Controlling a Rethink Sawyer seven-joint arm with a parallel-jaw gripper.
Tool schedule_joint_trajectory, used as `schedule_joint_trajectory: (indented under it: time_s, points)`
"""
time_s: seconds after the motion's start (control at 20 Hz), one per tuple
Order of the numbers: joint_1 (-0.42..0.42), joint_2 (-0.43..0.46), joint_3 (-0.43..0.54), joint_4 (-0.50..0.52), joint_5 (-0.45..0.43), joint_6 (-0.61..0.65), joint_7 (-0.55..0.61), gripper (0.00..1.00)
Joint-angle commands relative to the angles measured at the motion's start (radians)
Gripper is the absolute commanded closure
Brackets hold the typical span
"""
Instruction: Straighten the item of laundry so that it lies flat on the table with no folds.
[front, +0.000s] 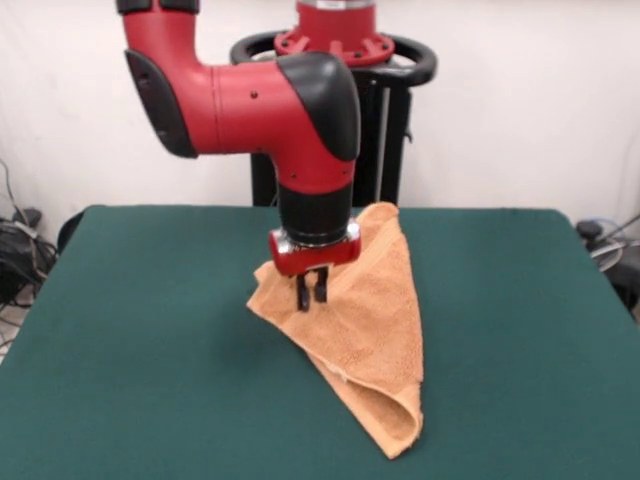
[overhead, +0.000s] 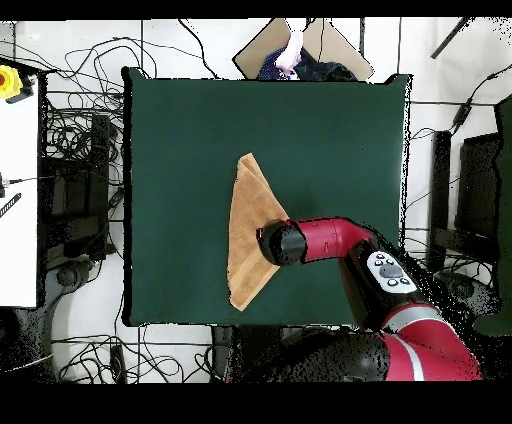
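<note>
Overhead, arm (front: 260, 105) bends down, jaws (front: 311, 289) nearly closed at towel (front: 375, 350).

No text, number, brand or sign can be read in either view. The red arm (front: 250, 105) carries no legible marking on its casing. In the overhead view, a pale panel on the arm (overhead: 390, 272) has a few dark spots, possibly buttons, but nothing on it resolves into letters. The towel (front: 365, 320) shows no readable label, and the counter (front: 130, 340) is plain green cloth with no print on it.
</note>
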Motion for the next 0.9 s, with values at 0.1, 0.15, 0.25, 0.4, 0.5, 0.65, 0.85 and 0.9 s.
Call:
schedule_joint_trajectory:
  time_s: [0.1,0.15,0.25,0.4,0.5,0.65,0.85,0.9]
  points:
    - [-0.010,0.024,0.092,-0.186,-0.155,-0.002,-0.189,1.00]
    - [-0.009,0.020,0.086,-0.189,-0.178,-0.015,-0.185,1.00]
    - [0.008,0.019,0.061,-0.201,-0.225,-0.045,-0.157,1.00]
    - [0.024,0.032,0.036,-0.198,-0.259,-0.074,-0.090,1.00]
    - [0.038,0.035,0.016,-0.184,-0.274,-0.091,-0.047,1.00]
    - [0.088,0.014,-0.054,-0.167,-0.303,-0.115,0.044,1.00]
    - [0.163,0.015,-0.163,-0.170,-0.345,-0.189,0.162,1.00]
    - [0.172,0.027,-0.183,-0.175,-0.345,-0.215,0.181,1.00]
